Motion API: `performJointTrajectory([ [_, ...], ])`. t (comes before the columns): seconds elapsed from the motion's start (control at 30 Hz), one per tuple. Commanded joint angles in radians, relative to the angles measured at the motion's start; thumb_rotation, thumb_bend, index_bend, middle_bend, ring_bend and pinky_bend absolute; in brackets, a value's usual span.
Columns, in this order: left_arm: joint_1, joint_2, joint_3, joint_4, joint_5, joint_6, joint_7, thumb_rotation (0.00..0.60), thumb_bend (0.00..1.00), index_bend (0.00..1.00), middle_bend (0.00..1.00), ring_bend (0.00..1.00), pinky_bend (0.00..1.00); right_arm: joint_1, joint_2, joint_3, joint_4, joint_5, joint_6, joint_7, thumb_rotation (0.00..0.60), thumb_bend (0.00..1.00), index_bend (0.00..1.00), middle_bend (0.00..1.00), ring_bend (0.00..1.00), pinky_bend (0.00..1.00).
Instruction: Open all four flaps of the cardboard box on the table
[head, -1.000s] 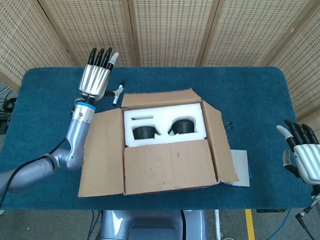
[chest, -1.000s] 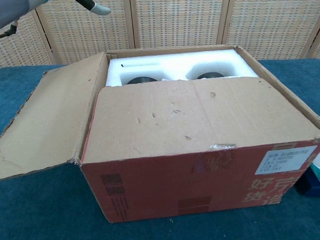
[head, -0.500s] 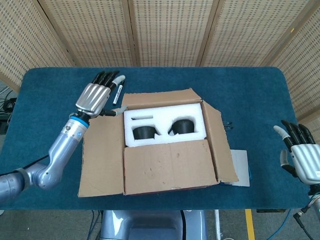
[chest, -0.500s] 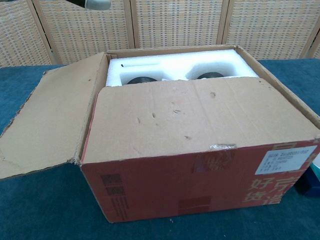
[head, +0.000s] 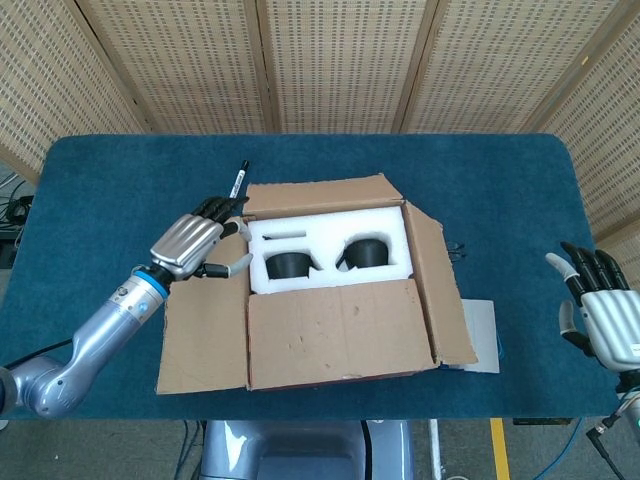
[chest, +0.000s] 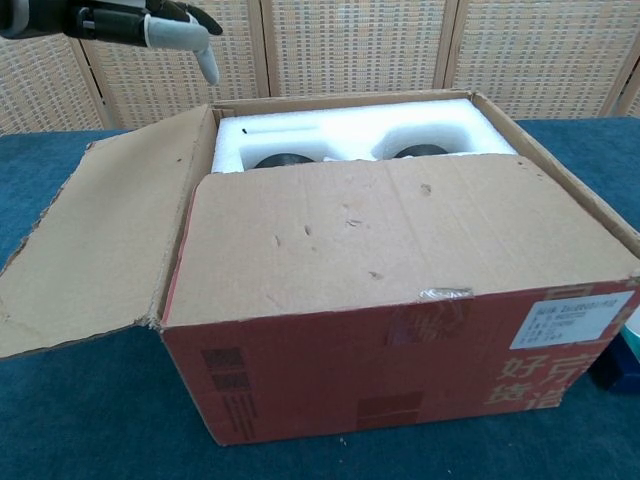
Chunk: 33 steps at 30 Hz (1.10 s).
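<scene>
Hovering empty with fingers spread over the folded-out side flap (head: 205, 305), the left hand (head: 193, 247) holds nothing; the cardboard box (head: 340, 290) sits mid-table, its near flap (head: 340, 333) apparently unopened; the right hand (head: 603, 315) waits spread, well apart.

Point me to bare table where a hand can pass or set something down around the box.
Free: the blue table strip behind the cardboard box, and the stretch between the box and the right hand. Crowded: box's left side, where the left hand hovers over the opened flap, marker just behind; white sheet at the right front corner.
</scene>
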<state>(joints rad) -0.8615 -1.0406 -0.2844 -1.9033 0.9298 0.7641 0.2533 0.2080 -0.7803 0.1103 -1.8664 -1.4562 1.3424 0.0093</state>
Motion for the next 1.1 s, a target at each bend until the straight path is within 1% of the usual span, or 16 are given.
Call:
performJointTrajectory([
  [0.03,0.002,-0.003,0.018,-0.017,0.017,-0.005,-0.006,0.105,0.35,0.34,0.0,0.0,0.0,-0.002,0.001,-0.001,0.001,-0.001,0.002,0.003,0.6,0.77,0.1,0.03,0.0,0.0],
  [0.3,-0.007,-0.031,0.061,-0.047,0.057,0.002,0.004,0.098,0.33,0.34,0.0,0.0,0.0,-0.009,0.003,-0.003,0.005,-0.004,0.01,0.013,0.6,0.78,0.1,0.03,0.0,0.0],
  [0.57,-0.028,-0.068,0.094,-0.046,0.062,0.007,0.037,0.1,0.32,0.34,0.0,0.0,0.0,-0.019,0.004,-0.006,0.014,-0.001,0.018,0.027,0.6,0.78,0.1,0.03,0.0,0.0],
  [0.83,-0.051,-0.119,0.113,-0.029,0.03,0.031,0.072,0.103,0.32,0.34,0.0,0.0,0.0,-0.026,0.007,-0.007,0.021,-0.004,0.025,0.041,0.6,0.77,0.1,0.03,0.0,0.0],
  [1.1,-0.082,-0.151,0.132,-0.027,-0.022,0.027,0.096,0.102,0.32,0.34,0.0,0.0,0.0,-0.025,0.005,-0.005,0.026,-0.005,0.026,0.047,0.6,0.78,0.1,0.03,0.0,0.0],
])
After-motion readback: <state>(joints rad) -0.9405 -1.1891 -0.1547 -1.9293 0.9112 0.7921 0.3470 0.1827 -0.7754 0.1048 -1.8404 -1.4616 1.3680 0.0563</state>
